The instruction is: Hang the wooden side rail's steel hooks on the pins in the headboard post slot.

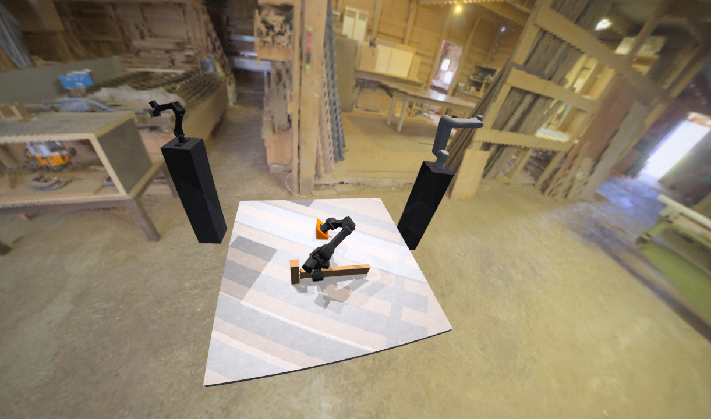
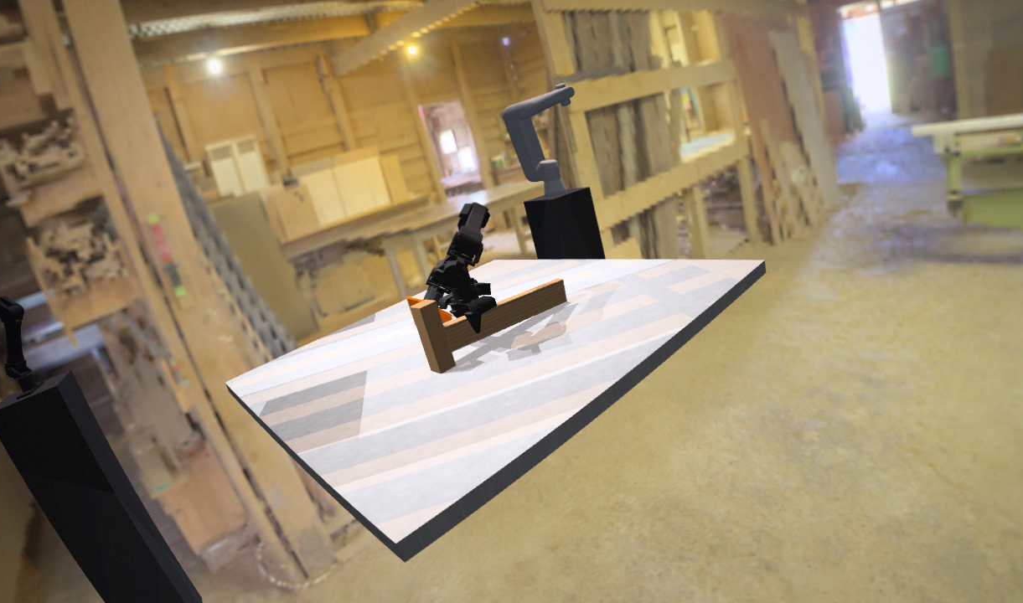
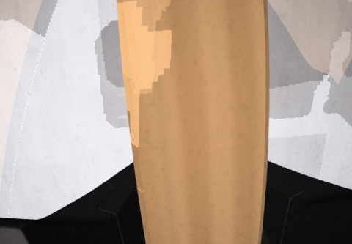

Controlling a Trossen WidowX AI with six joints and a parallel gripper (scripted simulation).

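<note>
Workshop floor around a striped table, and the wooden rail gripped in the jaws

From the top, the black arm reaches over the table, and its jaws are closed on the rail, near the end beside the upright post. Most of the rail's length goes from the jaws away from the post. At the post there is a narrow gap, but the hooks are too small to judge if they sit on the pins. An orange block is behind, next to the arm.

In the exterior view, the rail stands on its narrow edge, and one pointed finger comes down over its near side. Here the tall side of the post is seen, and the orange block is mostly hidden behind it. If the far end touches the table, I cannot tell surely.

The wrist view shows what the other two do not: the rail passes between both black fingers, which stand partly open, by the width of the wood. Post and orange block are outside this view.
</note>
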